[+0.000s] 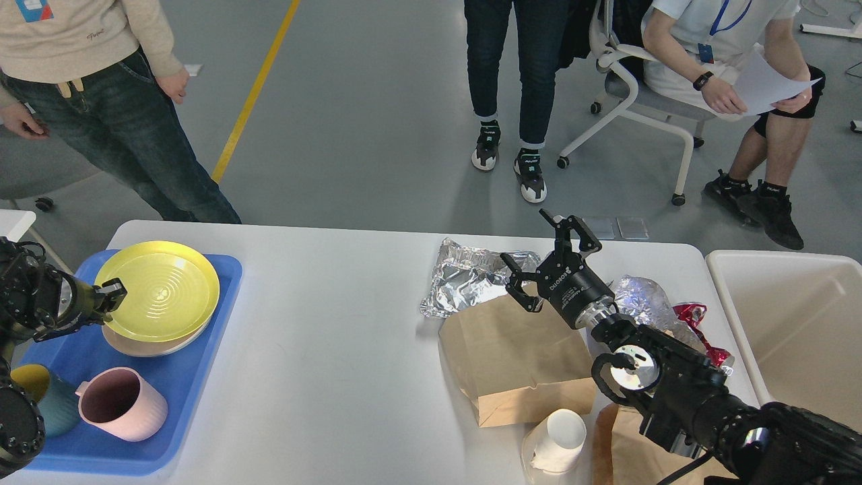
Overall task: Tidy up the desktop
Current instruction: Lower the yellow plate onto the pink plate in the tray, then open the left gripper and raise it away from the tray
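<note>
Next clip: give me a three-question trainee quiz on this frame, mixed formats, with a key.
1. True or false: the yellow plate sits in the blue tray.
2. Which is under the right gripper? A) pink mug B) brown paper bag C) beige bin
3. Fill in: the left gripper is at the rim of the ____ plate.

Key: 1 false; 2 B; 3 yellow.

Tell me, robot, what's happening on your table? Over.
Left gripper shut on yellow plate. Right gripper open above paper bag. Desktop still cluttered: foil, paper cup.
</note>
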